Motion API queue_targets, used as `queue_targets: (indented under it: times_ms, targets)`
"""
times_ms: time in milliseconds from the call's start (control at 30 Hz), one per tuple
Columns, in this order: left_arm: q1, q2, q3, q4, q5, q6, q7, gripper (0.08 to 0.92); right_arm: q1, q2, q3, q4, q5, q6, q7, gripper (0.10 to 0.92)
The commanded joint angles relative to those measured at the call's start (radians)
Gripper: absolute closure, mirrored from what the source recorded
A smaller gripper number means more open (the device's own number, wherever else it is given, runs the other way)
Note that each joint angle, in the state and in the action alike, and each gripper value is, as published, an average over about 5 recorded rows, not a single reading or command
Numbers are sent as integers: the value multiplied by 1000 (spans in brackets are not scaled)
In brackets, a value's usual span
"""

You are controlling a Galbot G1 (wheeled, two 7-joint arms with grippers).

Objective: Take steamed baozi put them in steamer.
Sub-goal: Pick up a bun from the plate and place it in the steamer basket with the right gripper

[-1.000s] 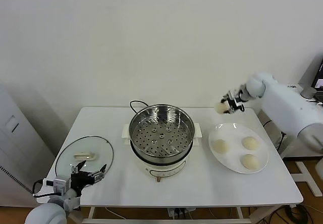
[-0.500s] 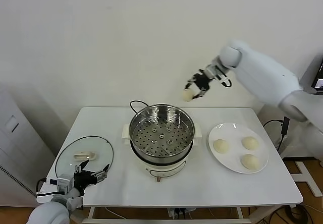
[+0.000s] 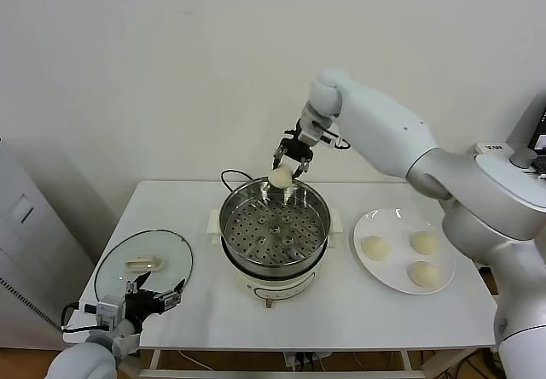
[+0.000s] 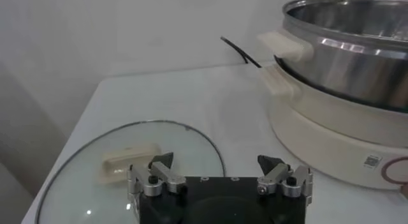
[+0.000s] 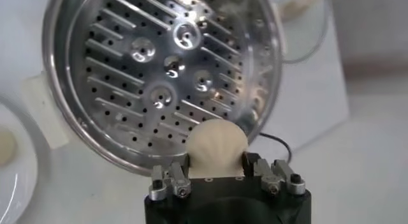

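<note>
- two grippers show: the left gripper [image 3: 153, 298] hangs at the near left edge of the white table [image 3: 341, 311], its black fingers [image 4: 160, 163] spread wide with nothing between them, just in front of the one round glass lid with a cream handle [image 3: 143, 264], which lies flat on the table.
- one round shiny stainless-steel steamer basket with a perforated bottom [image 3: 275, 222] sits mid-table on a white electric pot base [image 3: 275, 283]; no bun lies in it.
- one flat white round plate [image 3: 403, 249] lies right of the steamer, carrying three small round cream-white steamed baozi [image 3: 374, 247], set apart from one another.
- a fourth steamed baozi [image 3: 280, 176] is pinched between the partly closed fingers [image 5: 177, 178] of the right gripper [image 3: 290, 159], up in the air above the far rim of the steamer.
- that makes four baozi in all: three on the plate, one held.
- half a second ago the right gripper and its bun were higher and further right, beyond the steamer's rim; a second ago they were above the plate's far side. the left gripper has stayed where it was.
</note>
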Motion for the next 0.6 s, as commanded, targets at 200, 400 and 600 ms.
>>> queue_targets:
  times_ms: [200, 400, 600]
  targets:
    - [-1, -3, 0, -1, 0, 1, -1, 177, -93, 21, 40, 89, -167, 51, 4, 499]
    - [0, -4, 0, 0, 0, 2, -1, 177, -131, 25, 58, 102, -226, 51, 26, 499]
    - [0, -4, 1, -3, 0, 2, -1, 177, -164, 36, 98, 97, -321, 51, 67, 499]
